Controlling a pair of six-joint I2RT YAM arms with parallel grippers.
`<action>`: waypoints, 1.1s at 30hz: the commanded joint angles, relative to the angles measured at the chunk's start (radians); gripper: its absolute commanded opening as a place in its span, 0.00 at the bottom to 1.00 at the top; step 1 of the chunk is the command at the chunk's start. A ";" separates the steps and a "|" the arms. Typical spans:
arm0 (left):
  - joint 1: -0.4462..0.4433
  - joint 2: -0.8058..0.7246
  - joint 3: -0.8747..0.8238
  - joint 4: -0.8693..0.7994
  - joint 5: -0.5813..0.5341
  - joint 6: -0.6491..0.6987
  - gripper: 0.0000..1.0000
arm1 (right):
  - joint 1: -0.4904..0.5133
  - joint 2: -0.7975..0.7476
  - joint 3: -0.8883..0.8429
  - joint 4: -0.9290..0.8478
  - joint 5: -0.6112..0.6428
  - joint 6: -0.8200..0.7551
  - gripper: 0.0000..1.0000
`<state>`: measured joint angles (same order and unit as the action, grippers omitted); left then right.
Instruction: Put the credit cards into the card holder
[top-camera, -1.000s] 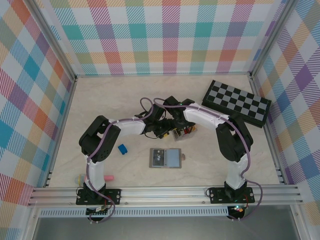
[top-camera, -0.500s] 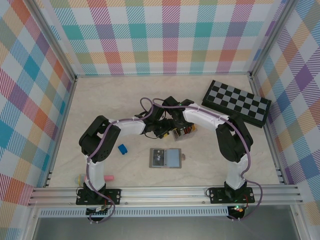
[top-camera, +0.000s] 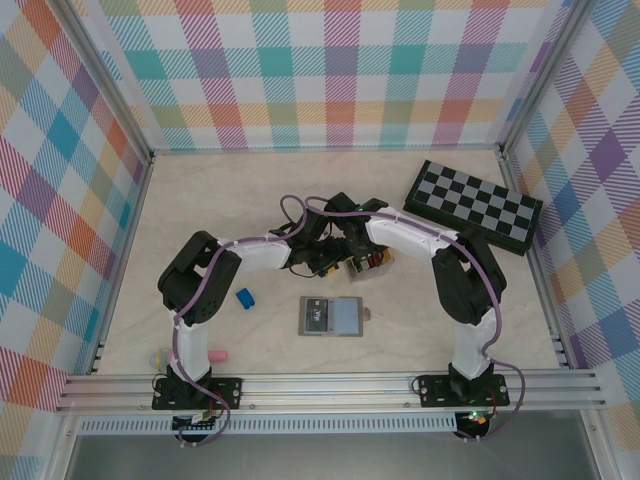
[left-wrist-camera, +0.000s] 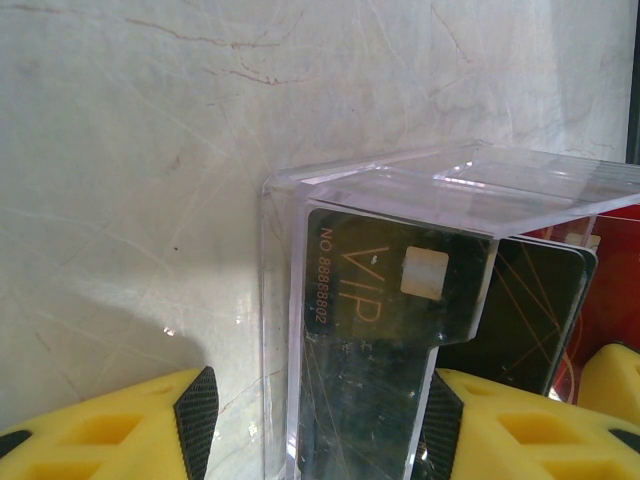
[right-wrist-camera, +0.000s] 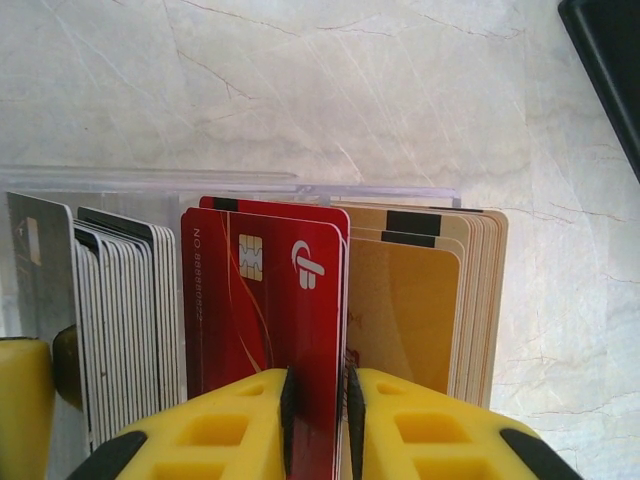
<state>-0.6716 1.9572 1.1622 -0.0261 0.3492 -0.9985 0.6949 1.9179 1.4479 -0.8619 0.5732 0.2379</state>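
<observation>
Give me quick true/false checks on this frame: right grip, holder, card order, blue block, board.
1. The jaws of the right gripper are still open around a red card. True.
2. The card holder lies folded shut. False: it lies open on the table.
3. In the right wrist view, yellow-tan cards stand right of the red card. True.
4. The blue block sits in the clear tray. False: it lies on the table, apart from the tray.
5. The chequered board lies at the table's far left. False: far right.
</observation>
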 joint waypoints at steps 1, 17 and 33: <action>-0.009 0.029 0.001 -0.100 -0.019 0.015 0.57 | -0.005 -0.016 -0.004 -0.049 0.075 -0.005 0.23; -0.013 0.037 0.010 -0.100 -0.016 0.014 0.57 | -0.005 -0.043 -0.016 -0.049 0.091 -0.011 0.21; -0.014 0.040 0.012 -0.104 -0.013 0.014 0.57 | -0.006 -0.055 -0.027 -0.037 -0.002 0.005 0.03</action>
<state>-0.6792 1.9667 1.1770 -0.0341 0.3511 -0.9985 0.6964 1.9003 1.4414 -0.8604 0.5865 0.2283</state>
